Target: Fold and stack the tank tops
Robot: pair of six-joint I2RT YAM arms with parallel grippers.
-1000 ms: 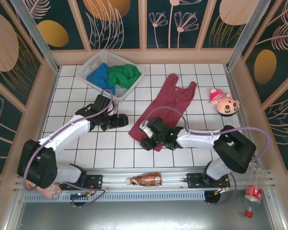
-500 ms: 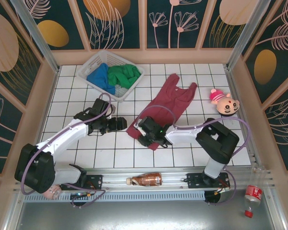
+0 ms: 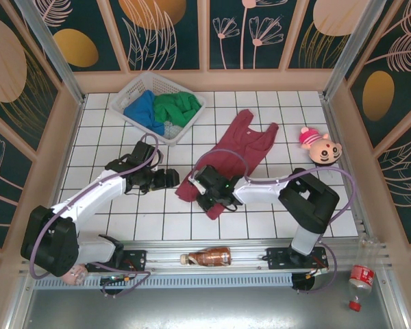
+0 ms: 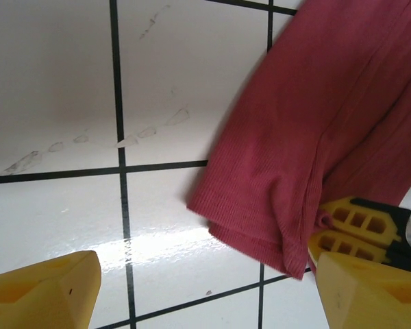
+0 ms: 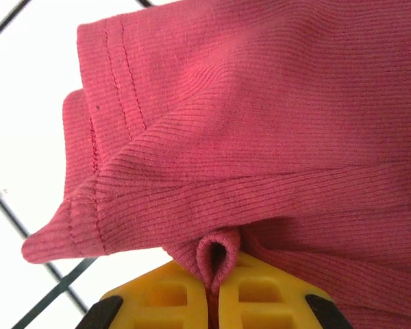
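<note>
On the top view, maroon tank top [image 3: 238,145] lies spread on the tiled table [image 3: 109,205], right gripper [image 3: 207,197] at its near hem, left gripper [image 3: 170,179] just beside that hem. Left wrist: jaws spread wide, hem corner just ahead, untouched. Right wrist: jaws pressed together, pinching a hem fold.

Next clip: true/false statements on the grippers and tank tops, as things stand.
The right gripper is shut on the hem of the maroon-red ribbed cloth tank top. True.
The left gripper grips it too. False: it is open above the white tiles beside the top's corner.
The blue cloth tank top and the green cloth tank top lie in the white plastic lattice basket. True.
The maroon-red top is stacked on the others. False: it lies alone on the tiles.
</note>
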